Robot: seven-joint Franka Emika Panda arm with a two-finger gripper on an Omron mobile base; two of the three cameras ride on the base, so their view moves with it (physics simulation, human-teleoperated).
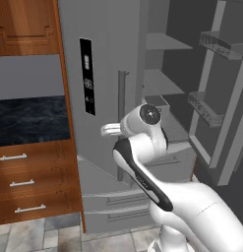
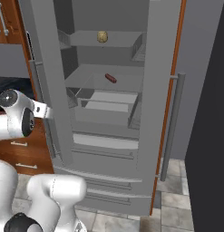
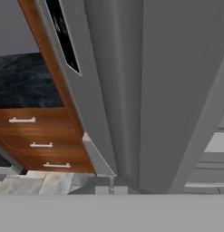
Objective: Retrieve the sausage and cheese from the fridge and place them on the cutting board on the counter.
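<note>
Claw was closed and empty beside the fridge (image 2: 109,149) left door; reaching for sausage (image 2: 110,78) or cheese (image 2: 102,36) risked clipping that door edge.

The white arm (image 1: 142,162) rises bent at its elbow, wrist pointing leftward, jaws closed together.
</note>
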